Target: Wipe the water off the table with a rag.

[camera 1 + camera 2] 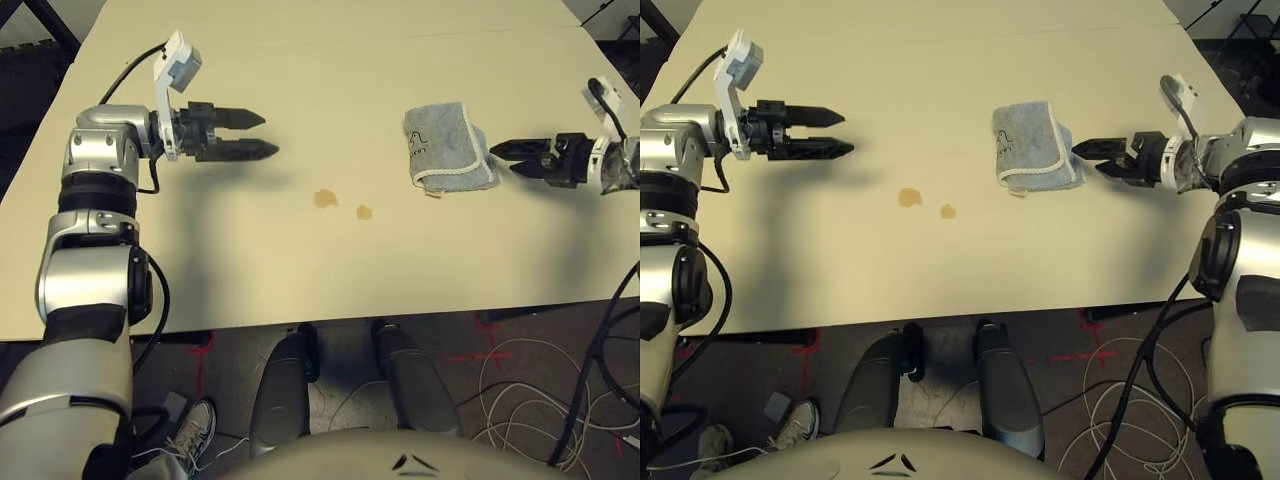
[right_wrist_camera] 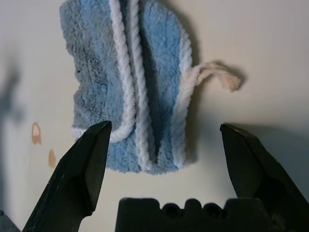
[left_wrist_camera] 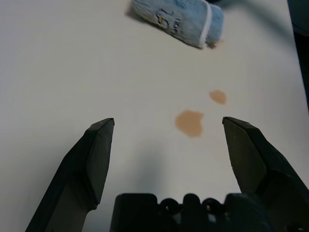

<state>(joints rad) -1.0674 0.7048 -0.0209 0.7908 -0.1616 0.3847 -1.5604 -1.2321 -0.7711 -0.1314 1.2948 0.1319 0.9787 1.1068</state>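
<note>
- Lying nearest the robot on the bare table [image 1: 270,270] are the two spots of water, a smaller blotch [image 1: 364,212] and a larger blotch [image 1: 325,198], close together but apart. Both sit between the grippers, probably so that either arm could reach them.
- The right gripper [image 1: 502,159] points inward from the robot's right, its fingers spread and nothing between them clamped. It seems set this way to take the rag by its near side edge.
- The rag [image 1: 445,145] lies folded on the tabletop, just beyond the right gripper's fingertips on their robot-left side, its tan tag [image 2: 219,75] toward the robot. The layered fold likely gives a thick edge to pinch; a shallow grip might catch only the top layer.
- The left gripper [image 1: 272,135] is slightly farther out, fingers apart and empty, well away from the rag. It probably waits there to leave the wiping path free.
</note>
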